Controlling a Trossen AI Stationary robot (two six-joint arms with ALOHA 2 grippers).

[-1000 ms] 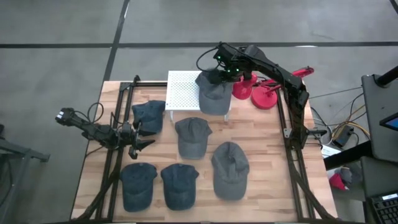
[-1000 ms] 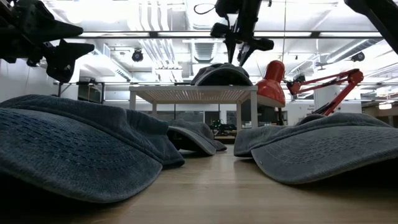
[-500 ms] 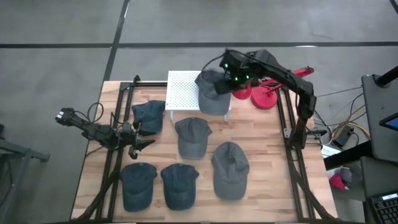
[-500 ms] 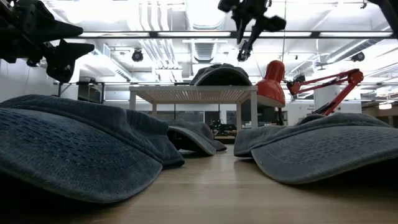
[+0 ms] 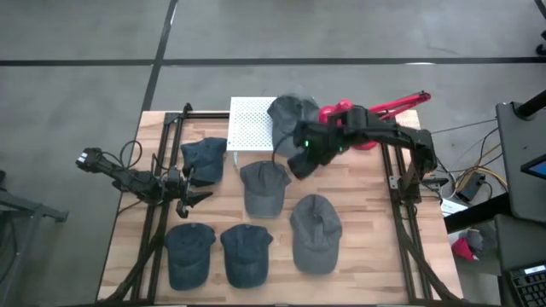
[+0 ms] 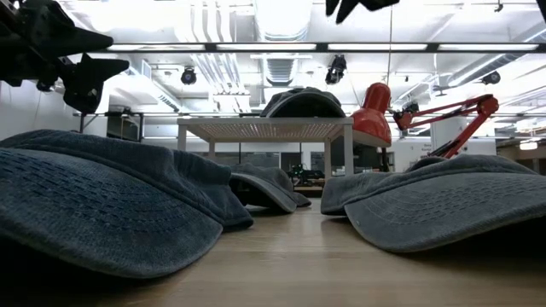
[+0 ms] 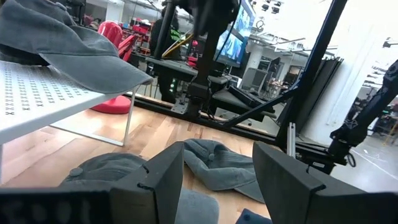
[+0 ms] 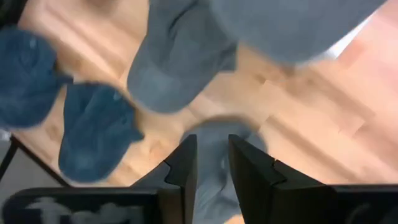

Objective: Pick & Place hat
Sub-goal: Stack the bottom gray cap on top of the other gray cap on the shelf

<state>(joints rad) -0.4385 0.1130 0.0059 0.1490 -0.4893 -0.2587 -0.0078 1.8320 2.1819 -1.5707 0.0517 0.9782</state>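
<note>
The right gripper (image 5: 300, 162) hangs above the table, empty, its two dark fingers (image 8: 186, 163) parted with only a narrow gap between them. Directly beneath and slightly ahead of it lies a grey fabric cap (image 5: 263, 186) on the wooden table (image 5: 367, 213); a second, larger grey cap (image 5: 316, 232) sits just beyond that one, on the near side. Behind the gripper, a grey cap (image 5: 290, 115) already rests on the white perforated stand (image 5: 249, 126), its brim overhanging the stand's edge.

The step in hand looks like the reach for the next cap. To do it well, the gripper should come down over the crown or the seam where brim meets crown, where the cloth bunches enough to pinch, not on the flat brim. The fingers would need to spread wider before contact, since soft denim folds and slips out of a shallow bite. Descent should be straight, so the neighbouring caps are not dragged.

The left gripper (image 5: 189, 193) waits over the table's left side, fingers apart and holding nothing, near a dark blue cap (image 5: 205, 159).
</note>
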